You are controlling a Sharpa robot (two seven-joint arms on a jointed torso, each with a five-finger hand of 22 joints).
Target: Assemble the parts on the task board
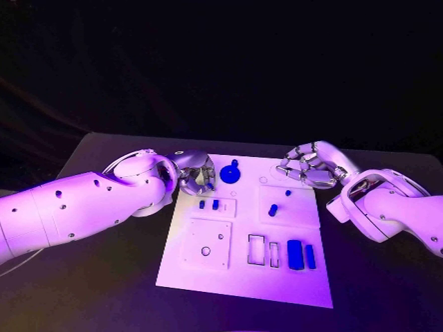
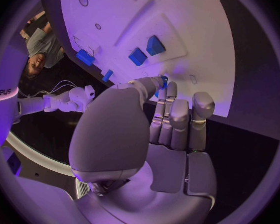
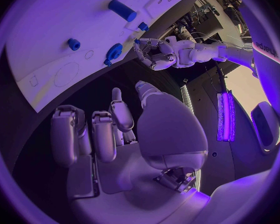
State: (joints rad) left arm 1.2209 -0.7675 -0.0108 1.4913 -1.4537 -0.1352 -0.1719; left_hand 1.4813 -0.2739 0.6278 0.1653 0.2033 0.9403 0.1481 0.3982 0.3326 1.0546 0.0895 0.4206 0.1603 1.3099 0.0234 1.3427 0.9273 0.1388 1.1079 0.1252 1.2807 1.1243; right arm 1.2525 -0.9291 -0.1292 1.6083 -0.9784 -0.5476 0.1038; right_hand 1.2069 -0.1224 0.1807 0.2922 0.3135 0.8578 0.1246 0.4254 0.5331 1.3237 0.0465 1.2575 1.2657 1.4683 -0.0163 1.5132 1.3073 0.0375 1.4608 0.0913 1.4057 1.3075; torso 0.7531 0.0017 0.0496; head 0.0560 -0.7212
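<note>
The white task board (image 1: 282, 280) lies in the middle of the table. My left hand (image 1: 194, 173) hangs over its far left corner and pinches a small blue part (image 2: 163, 80) between thumb and a fingertip. Beside it on the board lies a round blue part (image 1: 230, 173), and two small blue parts (image 1: 208, 204) stand in a raised block. A blue peg (image 1: 273, 209) stands near the middle. Two long blue bars (image 1: 302, 254) sit near the front right. My right hand (image 1: 309, 166) hovers at the far right corner, fingers loosely bent and holding nothing (image 3: 109, 134).
A raised square plate (image 1: 208, 243) with a small hole sits at the board's front left. Two empty rectangular slots (image 1: 262, 250) lie left of the long bars. Black table (image 1: 92, 290) surrounds the board on all sides.
</note>
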